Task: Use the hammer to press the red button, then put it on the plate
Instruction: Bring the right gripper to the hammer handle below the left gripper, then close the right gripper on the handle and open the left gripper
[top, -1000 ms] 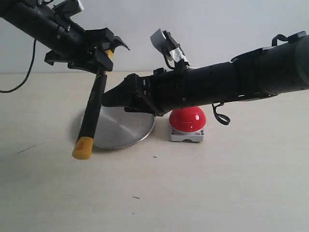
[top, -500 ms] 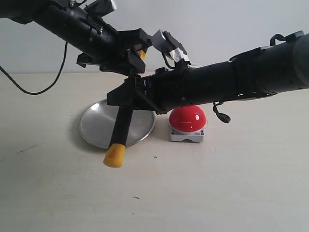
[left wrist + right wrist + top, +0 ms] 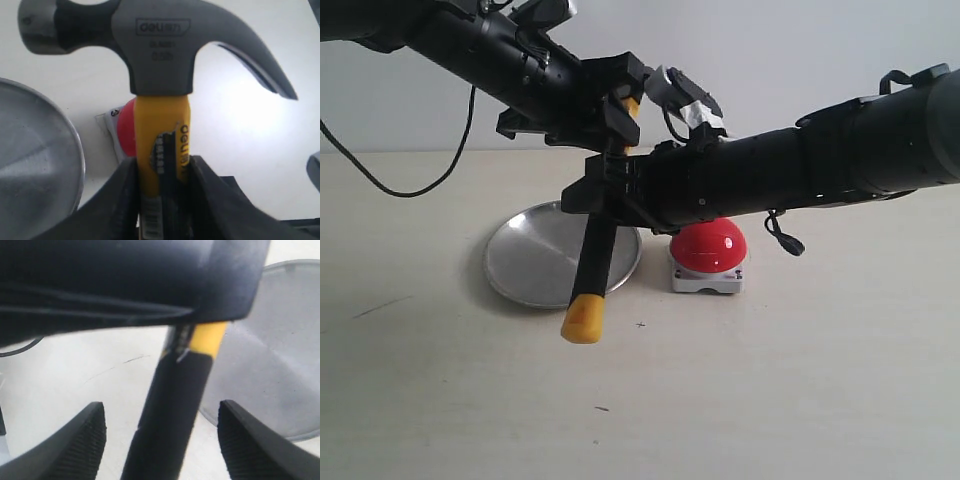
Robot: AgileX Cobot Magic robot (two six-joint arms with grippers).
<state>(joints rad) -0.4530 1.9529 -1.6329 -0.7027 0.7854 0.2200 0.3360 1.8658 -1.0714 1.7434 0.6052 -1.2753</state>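
Observation:
The hammer [image 3: 592,262] hangs above the table, head up, its yellow end cap low over the near rim of the plate [image 3: 535,262]. My left gripper [image 3: 618,102] is shut on its yellow neck [image 3: 161,131] just under the dark steel head [image 3: 150,40]. My right gripper [image 3: 590,195] is open; its fingers [image 3: 82,440] stand either side of the black handle [image 3: 175,405] without touching it. The red button [image 3: 710,245] sits on its grey base to the right of the plate, partly behind the right arm. Past the neck, the left wrist view catches a strip of the red button [image 3: 127,127].
The steel plate [image 3: 270,360] lies on the pale table behind the handle. A black cable [image 3: 380,175] trails from the left arm at the far left. The right arm [image 3: 820,165] spans the scene above the button.
The left arm has carried the hammer to the right, from the plate's left rim toward the right gripper. The handle now hangs between the right gripper's open fingers.

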